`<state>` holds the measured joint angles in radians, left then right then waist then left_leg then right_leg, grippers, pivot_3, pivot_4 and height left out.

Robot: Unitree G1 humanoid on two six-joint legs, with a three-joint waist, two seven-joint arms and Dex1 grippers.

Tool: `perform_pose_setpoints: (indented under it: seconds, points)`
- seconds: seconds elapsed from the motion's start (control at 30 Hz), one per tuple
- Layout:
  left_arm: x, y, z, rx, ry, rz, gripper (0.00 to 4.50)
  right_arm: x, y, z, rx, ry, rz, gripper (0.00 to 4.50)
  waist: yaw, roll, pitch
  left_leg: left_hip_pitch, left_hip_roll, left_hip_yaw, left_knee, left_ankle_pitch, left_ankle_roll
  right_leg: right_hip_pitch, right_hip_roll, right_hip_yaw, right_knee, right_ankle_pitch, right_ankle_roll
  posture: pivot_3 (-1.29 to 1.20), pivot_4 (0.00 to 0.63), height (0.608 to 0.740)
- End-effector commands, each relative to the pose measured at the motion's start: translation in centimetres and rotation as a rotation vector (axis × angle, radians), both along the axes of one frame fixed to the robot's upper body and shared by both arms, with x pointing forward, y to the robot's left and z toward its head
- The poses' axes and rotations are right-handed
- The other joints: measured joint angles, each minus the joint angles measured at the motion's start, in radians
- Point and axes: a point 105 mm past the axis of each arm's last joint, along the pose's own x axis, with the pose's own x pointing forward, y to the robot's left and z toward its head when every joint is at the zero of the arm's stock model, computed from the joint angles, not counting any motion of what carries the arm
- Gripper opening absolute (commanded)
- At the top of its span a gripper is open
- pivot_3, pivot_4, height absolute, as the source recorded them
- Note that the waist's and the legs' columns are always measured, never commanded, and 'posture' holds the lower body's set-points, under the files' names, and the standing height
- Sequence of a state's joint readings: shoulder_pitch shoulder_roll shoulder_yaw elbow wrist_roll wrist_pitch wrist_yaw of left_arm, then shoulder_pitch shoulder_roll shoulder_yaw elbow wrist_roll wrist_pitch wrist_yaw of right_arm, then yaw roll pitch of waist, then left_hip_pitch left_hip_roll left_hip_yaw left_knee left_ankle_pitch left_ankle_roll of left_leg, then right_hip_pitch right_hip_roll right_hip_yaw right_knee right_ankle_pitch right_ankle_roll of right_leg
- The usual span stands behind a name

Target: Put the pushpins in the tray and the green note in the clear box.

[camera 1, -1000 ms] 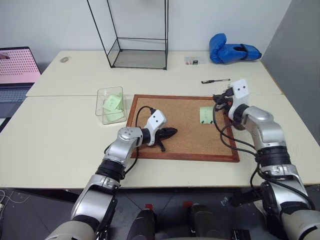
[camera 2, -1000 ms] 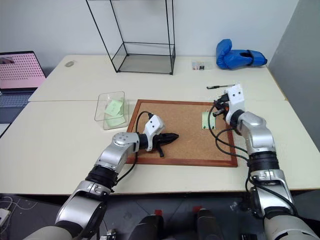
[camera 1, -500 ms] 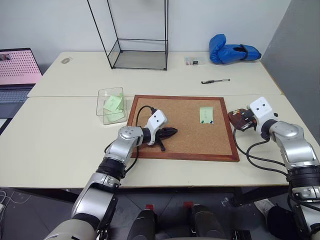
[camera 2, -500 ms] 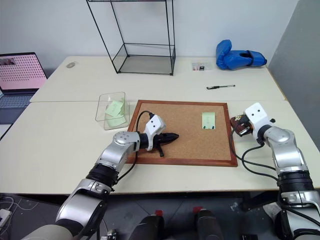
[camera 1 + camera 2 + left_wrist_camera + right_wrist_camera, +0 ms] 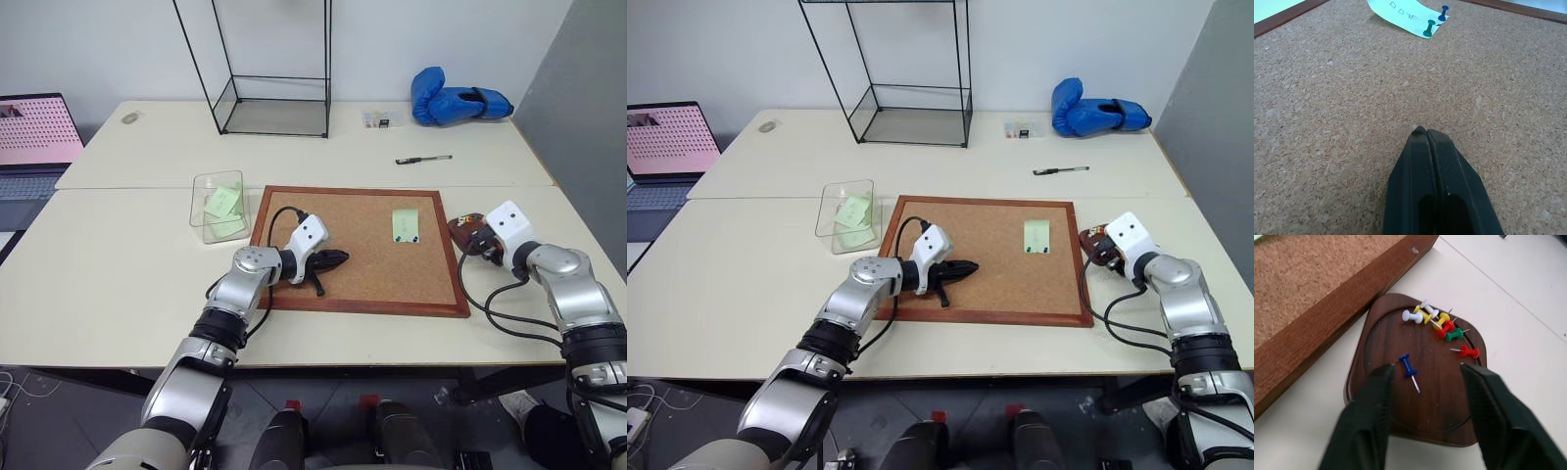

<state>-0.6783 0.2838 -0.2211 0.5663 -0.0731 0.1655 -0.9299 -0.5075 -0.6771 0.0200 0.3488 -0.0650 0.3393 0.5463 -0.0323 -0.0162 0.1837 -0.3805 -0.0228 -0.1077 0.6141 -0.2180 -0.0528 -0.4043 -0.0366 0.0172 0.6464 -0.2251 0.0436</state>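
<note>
Right now the right gripper (image 5: pixel 1425 374) hangs just over the tray (image 5: pixel 1376 340), its two black fingers (image 5: pixel 1369 421) spread apart with nothing between them. A blue pushpin (image 5: pixel 1409 369) lies loose on the tray between the fingertips, and a small heap of white, yellow, red and green pins (image 5: pixel 1437 323) sits near the tray's far rim. The tray rests on the table (image 5: pixel 118 284) just beside the right edge of the cork board (image 5: pixel 362 264), close to its wooden frame.

On the board, the green note (image 5: pixel 404 223) lies flat near the upper right corner, held by two pushpins (image 5: pixel 1434 22), one green and one blue, stuck close together at its lower edge. Some handwriting shows on the paper.

Over the left part of the board, the left gripper (image 5: pixel 1422 132) hovers with its fingers pressed together, empty, pointing across the cork toward the note and well apart from it.

The clear box (image 5: pixel 219 205) stands on the table just beside the board's upper left corner, with pale green paper inside it. Farther back are a tall black-framed glass case (image 5: pixel 274 98), a pen (image 5: pixel 423 159), a blue boxing glove (image 5: pixel 453 99) and, at the left edge, a laptop (image 5: pixel 34 137)
</note>
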Motion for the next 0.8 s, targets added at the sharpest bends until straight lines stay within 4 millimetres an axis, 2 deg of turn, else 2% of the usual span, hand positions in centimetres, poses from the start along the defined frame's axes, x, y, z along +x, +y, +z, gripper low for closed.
perform_pose_setpoints:
  seconds: [0.03, 0.2, 0.43, 0.8]
  points:
    - [-0.7, 0.8, -2.9, 0.070, 0.088, 0.019, 0.00, 0.2, 0.1, 3.6, 0.054, -0.110, 0.014, 3.35, 0.000, 0.000, 0.000, 0.000, 0.000, 0.000, 0.000, 0.000, 0.000, 0.000, 0.000, 0.000, 0.000, 0.000, 0.000, 0.00, 0.150, 0.740]
    - [-0.6, 1.0, -2.9, 0.073, 0.087, 0.019, 0.00, -0.8, 3.5, 4.2, 0.219, -0.112, 0.145, 3.35, -0.001, 0.000, 0.000, 0.000, 0.000, 0.000, 0.000, 0.000, 0.000, 0.000, 0.000, 0.000, 0.000, 0.000, 0.000, 0.00, 0.150, 0.740]
    - [-0.5, 1.1, -2.9, 0.077, 0.088, 0.016, 0.00, -0.7, 7.4, 2.3, 0.375, -0.064, 0.184, 3.35, -0.001, -0.001, -0.001, 0.000, 0.000, 0.000, 0.000, 0.000, 0.000, 0.000, 0.000, 0.000, 0.000, 0.000, 0.000, 0.00, 0.150, 0.740]
    - [-0.7, 1.3, -3.0, 0.082, 0.090, 0.022, 0.00, 0.3, 9.2, 0.5, 0.454, -0.025, 0.168, 3.35, -0.001, 0.000, -0.001, 0.000, 0.000, -0.001, 0.000, 0.000, 0.000, 0.000, 0.000, -0.001, 0.000, 0.000, 0.000, 0.00, 0.150, 0.740]
